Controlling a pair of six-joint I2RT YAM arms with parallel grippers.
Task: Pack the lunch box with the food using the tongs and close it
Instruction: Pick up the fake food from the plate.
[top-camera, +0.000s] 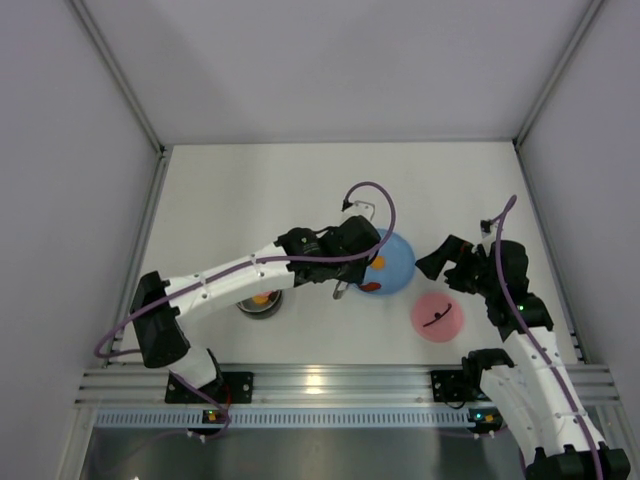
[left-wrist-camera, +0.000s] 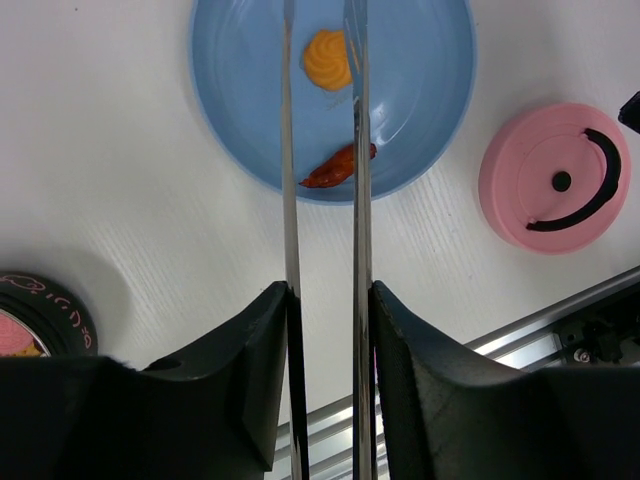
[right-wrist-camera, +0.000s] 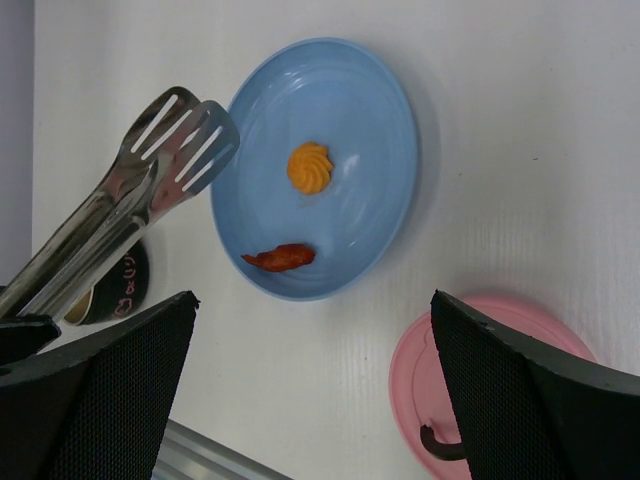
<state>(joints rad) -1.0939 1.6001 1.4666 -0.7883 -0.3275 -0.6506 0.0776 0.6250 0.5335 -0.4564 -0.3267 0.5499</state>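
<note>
My left gripper (left-wrist-camera: 328, 300) is shut on the silver tongs (left-wrist-camera: 291, 150), one black finger pressing on each arm. The tongs' slotted tips (right-wrist-camera: 180, 135) hover by the far left rim of the blue plate (right-wrist-camera: 380, 110), slightly parted, with nothing between them. On the plate lie two pieces of food: an orange swirl (right-wrist-camera: 309, 167) and a red-brown strip (right-wrist-camera: 280, 257). The steel lunch box (top-camera: 260, 301) stands left of the plate with food inside. Its pink lid (top-camera: 437, 317) with the black strap lies on the table to the right. My right gripper (right-wrist-camera: 312, 300) hangs open and empty near the lid.
White walls (top-camera: 70, 150) enclose the table on three sides. An aluminium rail (top-camera: 330, 382) runs along the near edge between the arm bases. The left arm (top-camera: 230, 280) stretches across above the lunch box.
</note>
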